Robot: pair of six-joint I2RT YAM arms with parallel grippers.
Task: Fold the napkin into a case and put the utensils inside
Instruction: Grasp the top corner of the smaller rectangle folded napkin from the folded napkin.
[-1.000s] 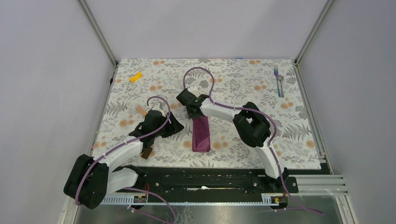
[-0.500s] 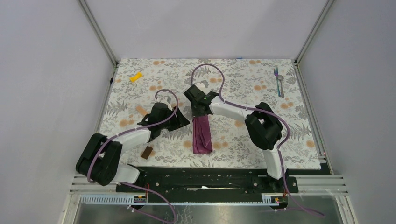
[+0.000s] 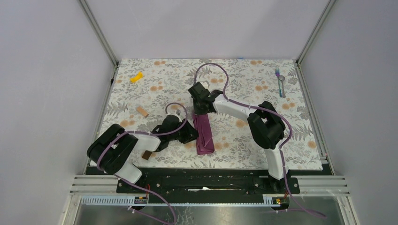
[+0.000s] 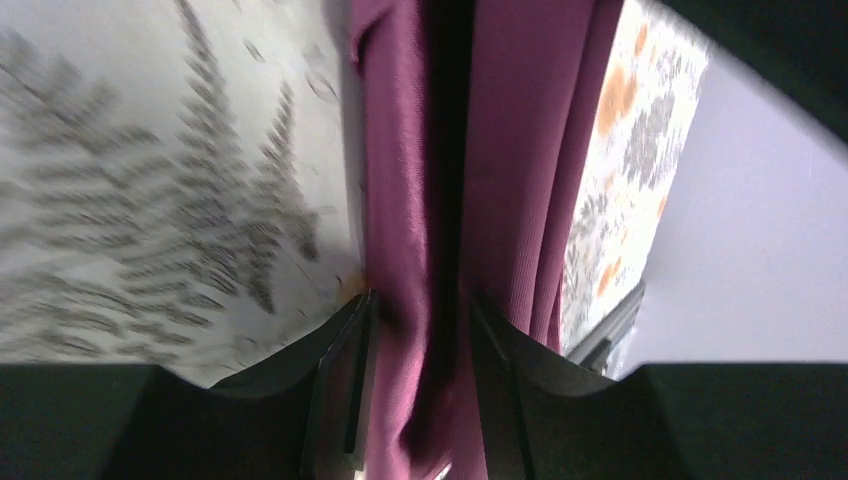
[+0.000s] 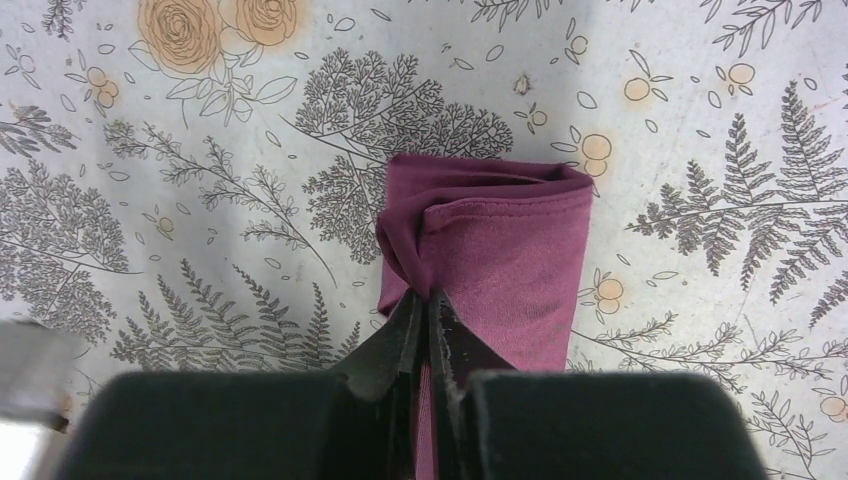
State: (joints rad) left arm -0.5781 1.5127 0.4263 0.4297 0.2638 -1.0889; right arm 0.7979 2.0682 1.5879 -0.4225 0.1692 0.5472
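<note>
Left claw (image 4: 420, 320) has slid in, straddling the napkin (image 3: 204, 138), grip unclear; right claw (image 5: 428, 305) pinches it tight. Opposing tugs could unfold it.

Top view: high, from the near edge, looking down over whole worktop (image 3: 244, 75). Wrist views: close-up; all share the napkin (image 3: 204, 133).

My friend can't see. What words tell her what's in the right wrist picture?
The right gripper is pinched shut on a fold of a folded plum-magenta napkin, near its far end. The napkin lies on a tablecloth printed with grey ferns and orange roses.
</note>
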